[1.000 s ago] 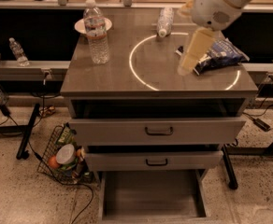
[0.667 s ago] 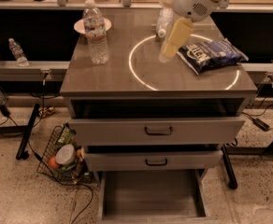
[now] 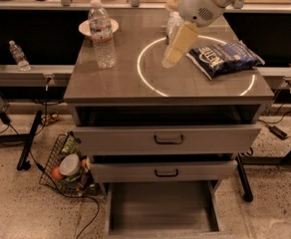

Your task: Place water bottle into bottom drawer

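The water bottle (image 3: 101, 35) stands upright at the left of the cabinet top, tall, clear and ribbed with a white cap. The bottom drawer (image 3: 163, 208) is pulled out at floor level and shows a plain grey floor with nothing in it. My gripper (image 3: 171, 59) hangs cream-coloured from the white arm above the middle of the top, inside the white circle, well to the right of the water bottle and apart from it. It holds nothing that I can see.
A blue chip bag (image 3: 225, 59) lies at the right of the top. A smaller clear bottle (image 3: 172, 22) lies behind the gripper. A white plate (image 3: 88, 28) sits behind the water bottle. Two drawers with black handles (image 3: 169, 139) stand slightly open. A wire basket (image 3: 68, 166) sits on the floor at left.
The arm has swung left, from over the chip bag to the middle of the white circle. The water bottle and the drawers have not moved.
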`<state>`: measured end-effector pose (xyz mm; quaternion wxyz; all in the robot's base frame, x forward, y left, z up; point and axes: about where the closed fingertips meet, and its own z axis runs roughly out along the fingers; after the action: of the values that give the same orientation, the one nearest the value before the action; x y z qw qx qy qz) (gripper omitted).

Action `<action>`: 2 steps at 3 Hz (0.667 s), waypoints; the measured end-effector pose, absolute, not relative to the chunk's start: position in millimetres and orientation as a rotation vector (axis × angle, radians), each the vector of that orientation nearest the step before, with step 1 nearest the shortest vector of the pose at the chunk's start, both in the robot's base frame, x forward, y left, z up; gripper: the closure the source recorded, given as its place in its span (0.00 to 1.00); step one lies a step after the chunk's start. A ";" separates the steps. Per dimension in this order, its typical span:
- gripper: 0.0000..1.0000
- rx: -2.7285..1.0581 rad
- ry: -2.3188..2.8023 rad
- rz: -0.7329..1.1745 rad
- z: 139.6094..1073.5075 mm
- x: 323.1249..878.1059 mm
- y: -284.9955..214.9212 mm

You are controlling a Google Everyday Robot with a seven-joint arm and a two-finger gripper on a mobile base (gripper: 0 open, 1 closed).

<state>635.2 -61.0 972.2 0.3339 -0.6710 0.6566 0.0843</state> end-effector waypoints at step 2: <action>0.00 -1.630 1.556 0.426 941.2 691.3 16.4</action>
<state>691.3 16.4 941.2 0.4117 -0.6476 0.6184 0.1692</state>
